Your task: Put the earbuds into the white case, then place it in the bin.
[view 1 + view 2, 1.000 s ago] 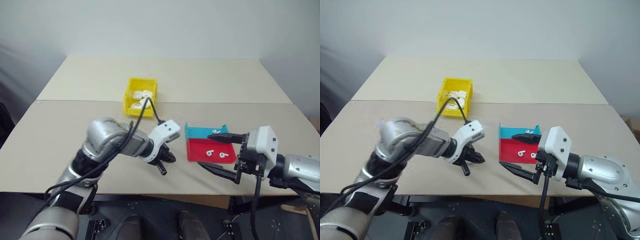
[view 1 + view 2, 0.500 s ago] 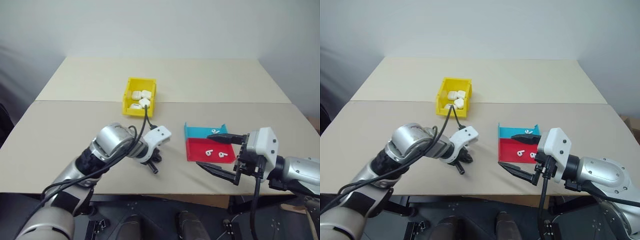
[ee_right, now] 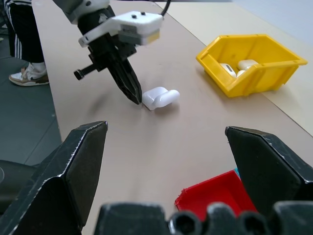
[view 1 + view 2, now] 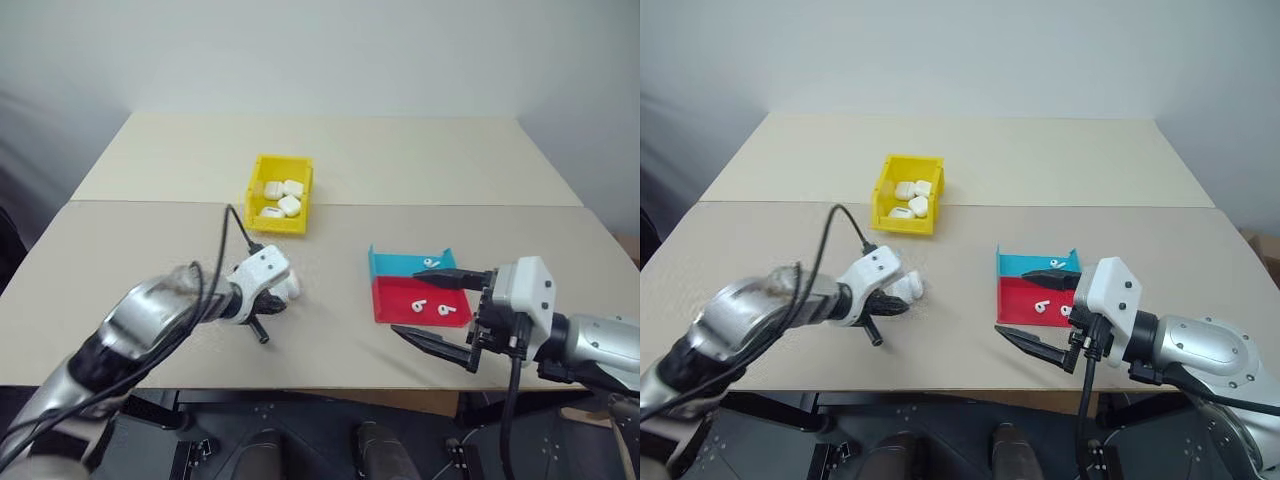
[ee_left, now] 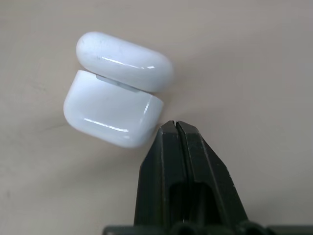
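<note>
Small bright yellow rectangular plastic bin (image 4: pixel 279 193): toward the far edge of the beige worktop (image 4: pixel 330 160), left of centre; holds several small white cases.

Shallow red plastic tray (image 4: pixel 420 300): near the front edge, right of centre; holds two tiny glossy white earbuds (image 4: pixel 421 304).

Shallow blue plastic tray (image 4: pixel 410 262): touching the red tray's far side; one earbud visible inside.

Small glossy white rounded case (image 5: pixel 117 88): lies on the worktop near the front edge, left of centre, lid hinged open.

Left claw (image 5: pixel 175 128): fingers pressed together, tip just beside the case.

Right claw (image 4: pixel 432 307): fingers wide apart, empty, by the red tray.

White case (image 5: pixel 117 88) lies open on table; earbuds (image 4: pixel 430 305) in red tray.
</note>
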